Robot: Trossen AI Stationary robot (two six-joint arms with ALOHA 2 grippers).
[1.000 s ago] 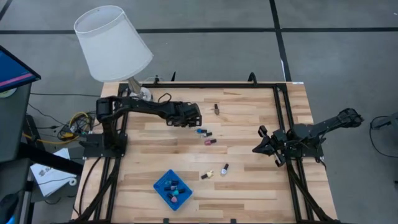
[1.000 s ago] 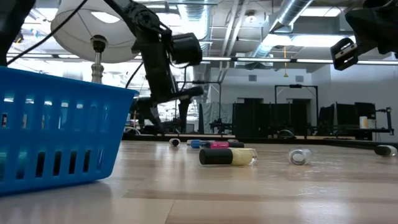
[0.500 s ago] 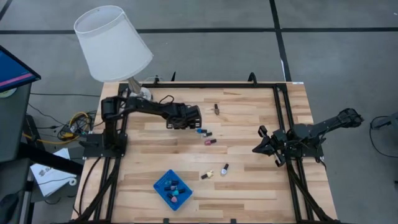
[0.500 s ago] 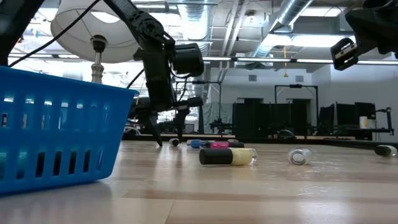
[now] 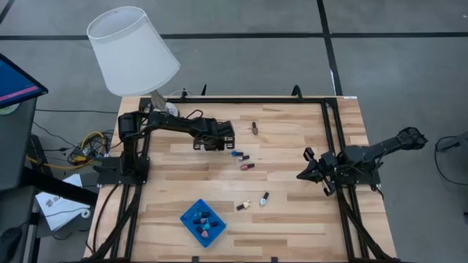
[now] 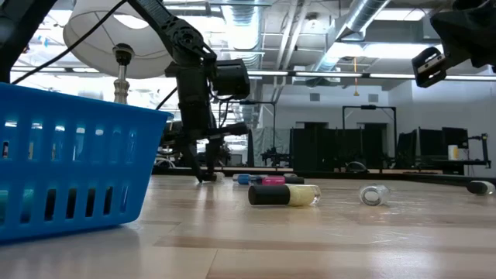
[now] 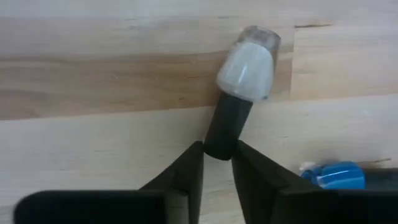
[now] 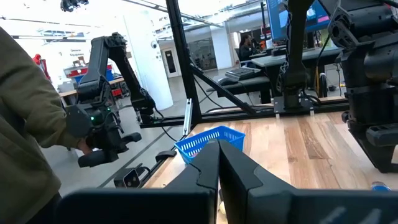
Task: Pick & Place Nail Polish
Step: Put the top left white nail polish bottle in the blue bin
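A nail polish bottle (image 7: 244, 74) with a whitish body and a dark cap lies on its side on the wooden table (image 5: 292, 219). My left gripper (image 7: 217, 163) stands over it left of the table's centre and is shut on its cap; in the high view the gripper hides this bottle. A blue bottle (image 5: 236, 154) and a pink one (image 5: 247, 166) lie just right of it. My right gripper (image 5: 301, 175) waits shut at the right side, holding nothing. My left gripper pinches the free end of the bottle's dark cap (image 7: 220, 147) between its two fingertips (image 7: 190, 169). The fingers come from above, pointing down (image 6: 204, 172). The bottle lies flat on the table, its body pointing away from the fingers.
A square blue tray (image 5: 191, 219) with bottles in it stands near the front edge. A yellow bottle (image 5: 243, 205) and a clear one (image 5: 264, 198) lie mid-table, another (image 5: 254, 128) lies farther back. A lamp (image 5: 131, 47) stands at the far left corner. A person shows in the right wrist view (image 8: 25, 143).
My left gripper has come down to the table and drawn slightly toward the left edge. Its fingers, wide apart before, have shut on the bottle's cap. The bottle has stayed lying on the table.
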